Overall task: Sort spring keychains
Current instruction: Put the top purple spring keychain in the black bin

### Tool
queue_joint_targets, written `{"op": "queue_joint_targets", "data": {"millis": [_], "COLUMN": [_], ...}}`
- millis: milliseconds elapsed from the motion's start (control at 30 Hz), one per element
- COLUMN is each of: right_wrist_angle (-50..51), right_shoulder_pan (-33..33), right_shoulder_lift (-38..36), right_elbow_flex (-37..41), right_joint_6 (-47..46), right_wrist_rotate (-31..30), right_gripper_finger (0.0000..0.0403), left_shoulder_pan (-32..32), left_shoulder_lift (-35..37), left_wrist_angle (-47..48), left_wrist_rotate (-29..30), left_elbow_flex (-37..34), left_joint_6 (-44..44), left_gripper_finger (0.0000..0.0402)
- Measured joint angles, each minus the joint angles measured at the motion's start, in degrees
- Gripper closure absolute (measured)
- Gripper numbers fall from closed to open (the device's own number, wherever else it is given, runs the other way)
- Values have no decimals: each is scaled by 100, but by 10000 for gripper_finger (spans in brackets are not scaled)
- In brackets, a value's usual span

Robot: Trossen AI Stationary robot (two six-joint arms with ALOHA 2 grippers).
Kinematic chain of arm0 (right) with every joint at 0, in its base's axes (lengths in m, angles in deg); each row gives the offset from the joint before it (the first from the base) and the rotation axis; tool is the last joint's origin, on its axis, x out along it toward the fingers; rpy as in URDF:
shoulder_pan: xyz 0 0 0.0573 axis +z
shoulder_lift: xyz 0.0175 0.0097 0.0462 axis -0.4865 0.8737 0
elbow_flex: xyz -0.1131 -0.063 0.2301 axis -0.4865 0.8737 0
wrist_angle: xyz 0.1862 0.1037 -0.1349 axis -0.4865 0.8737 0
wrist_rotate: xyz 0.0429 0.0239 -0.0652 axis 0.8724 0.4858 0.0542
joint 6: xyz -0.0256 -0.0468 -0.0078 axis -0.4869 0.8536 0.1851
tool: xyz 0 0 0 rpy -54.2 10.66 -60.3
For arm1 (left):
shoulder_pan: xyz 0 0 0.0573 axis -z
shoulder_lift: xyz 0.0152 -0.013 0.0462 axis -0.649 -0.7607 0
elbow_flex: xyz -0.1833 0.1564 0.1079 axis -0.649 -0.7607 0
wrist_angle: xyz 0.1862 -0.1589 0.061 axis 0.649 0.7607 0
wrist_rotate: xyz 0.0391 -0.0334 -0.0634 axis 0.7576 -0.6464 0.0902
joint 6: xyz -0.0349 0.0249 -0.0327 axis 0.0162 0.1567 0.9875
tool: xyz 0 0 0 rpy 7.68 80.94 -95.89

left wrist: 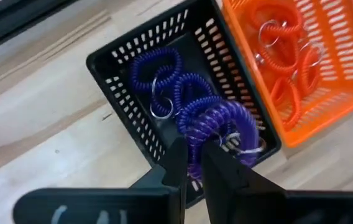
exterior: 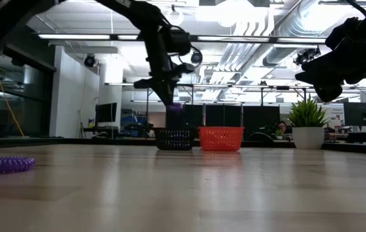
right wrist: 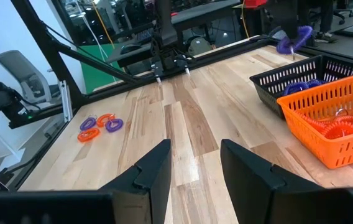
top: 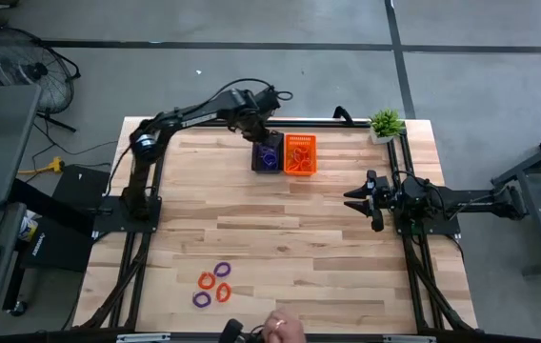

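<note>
Left gripper (left wrist: 191,163) pinching purple keychain (left wrist: 217,127) just above black basket (left wrist: 117,87); right gripper (right wrist: 194,163) spread, idle, well apart.

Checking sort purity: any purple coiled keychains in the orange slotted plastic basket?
No, in the left wrist view the orange slotted plastic basket holds only orange coiled keychains; purple ones sit in the black basket.

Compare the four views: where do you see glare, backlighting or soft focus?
Low view: bright ceiling lights backlight both arms into silhouettes. Left wrist view: the near fingers and held purple keychain look soft. High view: even light. Right wrist view: faint sheen on the table.
</note>
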Motion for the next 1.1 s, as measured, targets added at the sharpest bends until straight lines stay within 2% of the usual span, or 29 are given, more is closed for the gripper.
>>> {"op": "queue_joint_targets", "data": {"millis": [233, 833, 933, 1100], "right_wrist_angle": [0, 0, 0, 0], "right_shoulder_pan": [-1, -1, 0, 0], "right_shoulder_lift": [0, 0, 0, 0], "right_elbow_flex": [0, 0, 0, 0], "right_joint_6": [-1, -1, 1, 1], "right_wrist_rotate": [0, 0, 0, 2], "right_gripper_finger": [269, 269, 269, 269], "left_shoulder_pan": [15, 15, 15, 15], "left_shoulder_lift": [-584, -630, -630, -630], "left_wrist_angle": [310, 467, 467, 467], "left_wrist_rotate": [-227, -257, -264, -266], "left_elbow_flex": [731, 786, 786, 784], "left_joint_6": [-193, -279, -306, -340], "left_gripper_finger": [373, 372, 359, 316]}}
